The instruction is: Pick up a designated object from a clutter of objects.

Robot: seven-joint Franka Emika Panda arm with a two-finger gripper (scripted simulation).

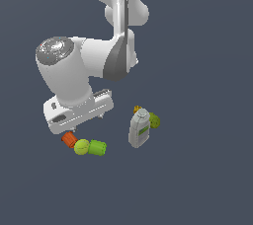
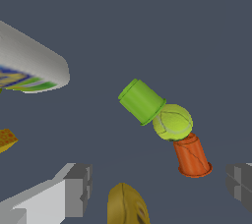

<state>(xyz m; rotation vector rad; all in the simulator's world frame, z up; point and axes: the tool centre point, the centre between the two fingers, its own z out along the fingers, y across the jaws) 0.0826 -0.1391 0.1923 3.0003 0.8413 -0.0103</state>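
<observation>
The designated object is a small orange-red ribbed cylinder (image 2: 192, 156), lying at one end of a touching row with a yellow-green ball (image 2: 172, 122) and a bright green cylinder (image 2: 141, 101). In the exterior view the orange-red cylinder (image 1: 69, 139) lies just under the edge of my hand, with the ball (image 1: 81, 146) and green cylinder (image 1: 98, 147) toward that view's right. My gripper (image 2: 160, 186) hovers above the floor, open, nothing clamped. One grey finger (image 2: 78, 188) and the other (image 2: 241, 181) stand wide apart; the orange-red cylinder lies nearer the second.
A grey-white bottle with a green label (image 1: 139, 129) lies further toward the exterior view's right, with a small green bit (image 1: 154, 120) and an orange bit (image 1: 137, 109) beside it. A dark yellow rounded thing (image 2: 127, 206) shows between the fingers in the wrist view.
</observation>
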